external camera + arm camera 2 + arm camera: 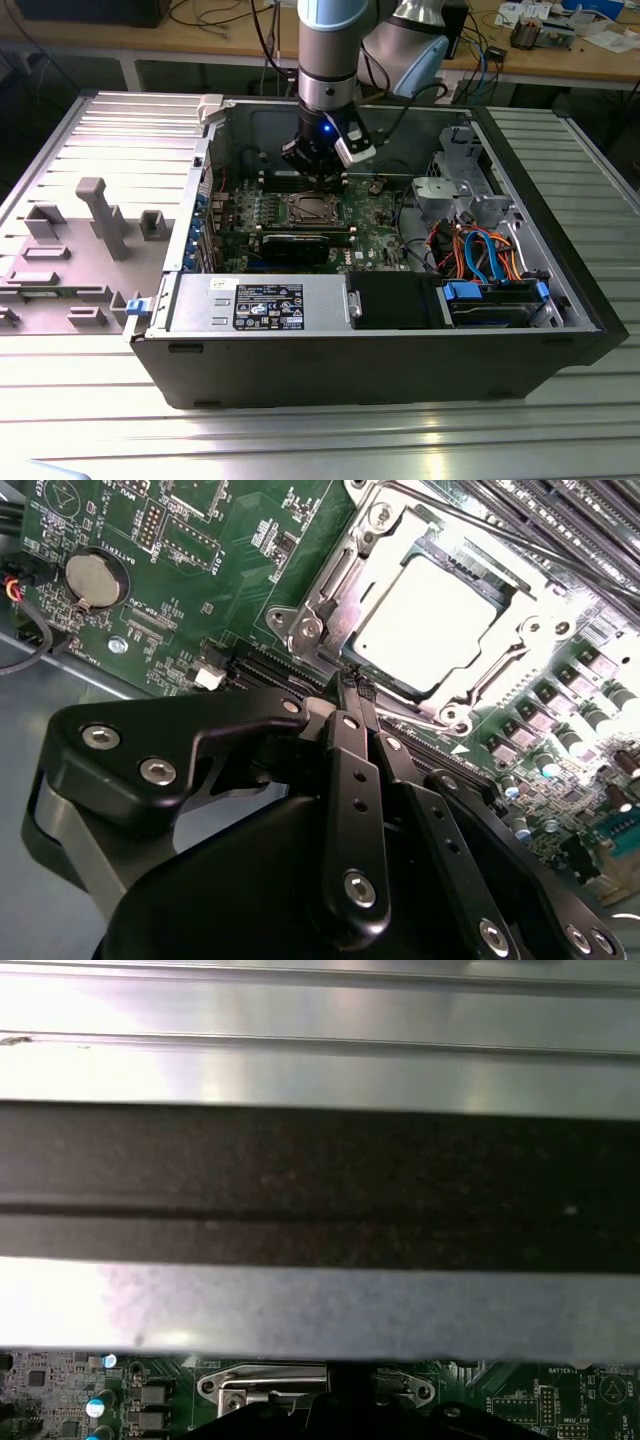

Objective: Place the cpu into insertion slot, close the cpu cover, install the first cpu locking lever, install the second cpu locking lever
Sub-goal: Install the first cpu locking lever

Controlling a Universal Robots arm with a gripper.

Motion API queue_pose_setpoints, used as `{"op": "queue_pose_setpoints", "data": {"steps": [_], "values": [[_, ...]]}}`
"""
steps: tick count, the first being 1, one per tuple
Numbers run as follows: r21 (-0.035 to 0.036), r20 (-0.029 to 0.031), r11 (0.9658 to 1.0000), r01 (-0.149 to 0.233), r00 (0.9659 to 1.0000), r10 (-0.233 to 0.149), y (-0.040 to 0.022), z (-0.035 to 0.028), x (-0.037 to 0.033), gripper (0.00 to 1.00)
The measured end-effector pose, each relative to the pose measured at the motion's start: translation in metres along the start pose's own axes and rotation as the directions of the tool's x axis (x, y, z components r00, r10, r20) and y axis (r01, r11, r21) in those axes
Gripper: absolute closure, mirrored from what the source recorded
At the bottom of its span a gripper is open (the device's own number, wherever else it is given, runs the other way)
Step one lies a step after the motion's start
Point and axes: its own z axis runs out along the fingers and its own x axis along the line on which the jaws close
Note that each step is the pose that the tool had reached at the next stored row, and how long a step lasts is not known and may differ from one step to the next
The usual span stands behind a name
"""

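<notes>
Second wrist view, matte black gripper [357, 688] pressed together, beside flat silver cpu [428, 620], under square metal cpu cover [330, 590].

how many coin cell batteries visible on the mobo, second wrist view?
1. The coin cell battery sits on the green motherboard, apart from the cpu. The gripper may hide others.

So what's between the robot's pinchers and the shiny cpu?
In the second wrist view, the gripper tips sit at the socket's edge; only the silver cpu cover frame lies between them and the cpu.
</notes>
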Motion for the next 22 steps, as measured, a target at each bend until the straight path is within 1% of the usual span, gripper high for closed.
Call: {"op": "queue_pose_setpoints", "data": {"steps": [4,9,16,22], "values": [[0.0,0.0002,1.0,0.0,1.0,0.0,0.0012,0.0015,-0.001,0.89],[0.0009,0.0001,1.0,0.0,1.0,0.0,0.0046,0.0031,-0.0018,0.89],[0.0018,-0.0001,1.0,0.0,1.0,0.0,0.0046,0.0057,-0.0023,0.89],[0.0022,0.0,1.0,0.0,1.0,0.0,0.0046,0.0059,-0.0032,0.89]]}}
